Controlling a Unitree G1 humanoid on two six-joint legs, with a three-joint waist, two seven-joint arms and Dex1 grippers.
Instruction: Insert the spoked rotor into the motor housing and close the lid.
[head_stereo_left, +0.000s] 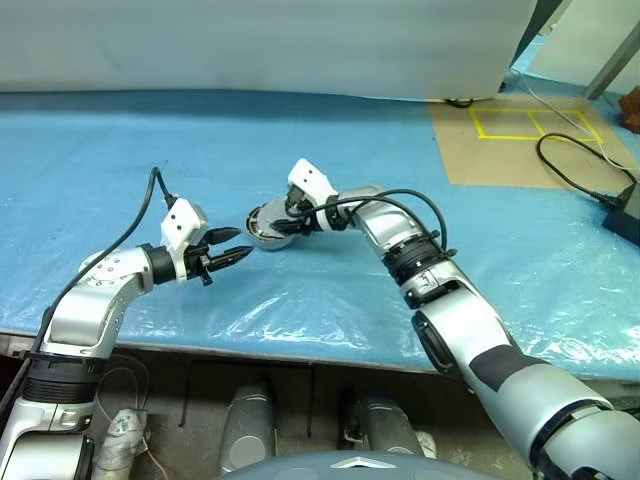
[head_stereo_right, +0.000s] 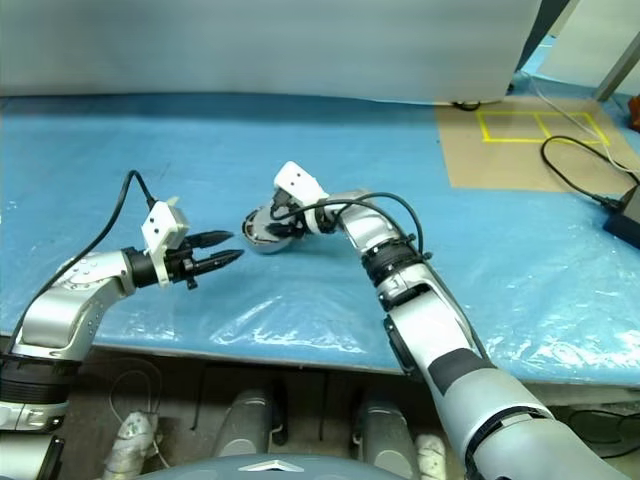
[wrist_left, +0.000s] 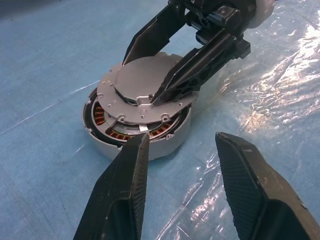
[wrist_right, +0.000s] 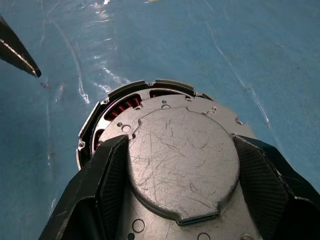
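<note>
- Nearest the head camera, the left end effector (head_stereo_left: 232, 256) hovers just beside the motor housing (wrist_left: 137, 127), its two black fingers (wrist_left: 120, 195) apart and holding nothing, pointing at the housing from the robot's left.
- Beyond it, the right end effector (wrist_right: 175, 170) is clamped on the lid (wrist_right: 182, 165), one finger on each side of the disc's raised round centre.
- That lid sits tilted over the housing: its far edge rests on or just above the rim, while the side toward the left arm stands lifted, so the copper-brown windings (wrist_left: 150, 131) show beneath it.
- Under the raised lid a pale hub and a silver spoke are visible inside the ring of coils, so the spoked rotor (wrist_left: 142, 126) appears to be in place already; how fully it is seated I cannot tell.
- Housing stands on the blue plastic sheet covering the table (head_stereo_left: 120, 150), in front of the robot.
- Step in hand, as I judge it: closing the lid, with the rotor insertion apparently finished.
- Next move calls for levelling the disc, centring it over the rim and lowering it flat before letting go; the free left end effector is well placed to steady the housing against sliding on the slick sheet.
</note>
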